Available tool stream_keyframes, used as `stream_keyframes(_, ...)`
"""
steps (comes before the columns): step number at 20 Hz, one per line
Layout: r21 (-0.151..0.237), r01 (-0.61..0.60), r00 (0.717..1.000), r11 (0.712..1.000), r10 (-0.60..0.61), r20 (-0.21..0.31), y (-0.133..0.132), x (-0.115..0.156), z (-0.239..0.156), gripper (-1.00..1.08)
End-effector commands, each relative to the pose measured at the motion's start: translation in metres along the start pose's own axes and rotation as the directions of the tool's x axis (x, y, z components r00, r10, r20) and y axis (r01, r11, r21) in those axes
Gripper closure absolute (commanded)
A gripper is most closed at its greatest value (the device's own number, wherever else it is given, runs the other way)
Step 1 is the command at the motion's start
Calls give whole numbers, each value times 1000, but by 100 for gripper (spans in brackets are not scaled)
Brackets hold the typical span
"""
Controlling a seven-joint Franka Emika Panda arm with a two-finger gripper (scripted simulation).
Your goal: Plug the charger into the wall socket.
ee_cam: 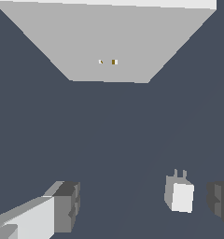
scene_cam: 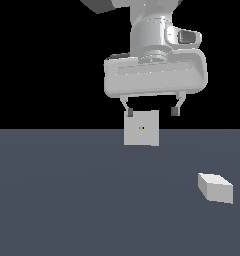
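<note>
Charger (scene_cam: 215,187), a plain pale block, lying on the dark slate table (scene_cam: 67,200), well apart from the wall socket (scene_cam: 141,128) and off toward the exterior view's right of it, nearer the camera. Wall socket standing upright as a flat light grey square plate, tiny dark-yellowish dot at its centre. Panda arm's claw (scene_cam: 152,110) hanging above the socket, both fingertips level with the plate's top edge, one fingertip (scene_cam: 129,111) at the plate's upper corner on the exterior view's left, the other beyond its opposite edge. Claw spread wide, nothing between its fingers, clear of the charger. In the wrist view: socket plate (ee_cam: 109,42) seen as a broad grey face with two small marks at its middle; charger (ee_cam: 181,196) with two short prongs jutting from one end toward the socket, lying just beside one dark fingertip (ee_cam: 220,200), the other fingertip (ee_cam: 67,205) well apart across the gap.
</note>
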State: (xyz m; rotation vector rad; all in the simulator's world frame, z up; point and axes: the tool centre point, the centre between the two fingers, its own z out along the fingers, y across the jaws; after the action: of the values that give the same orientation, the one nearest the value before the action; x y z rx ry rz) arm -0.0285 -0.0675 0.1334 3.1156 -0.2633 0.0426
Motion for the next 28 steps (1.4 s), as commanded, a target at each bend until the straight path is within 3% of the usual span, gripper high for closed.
stream_keyframes(1, 0, -20, 1000, 1000, 20, -8, 14, -11, 11, -92)
stream_keyframes(14, 5, -105, 993, 994, 105, -45, 75, -60, 61, -92)
stream_keyframes(28, 7, -119, 992, 993, 119, -50, 84, -68, 76, -92)
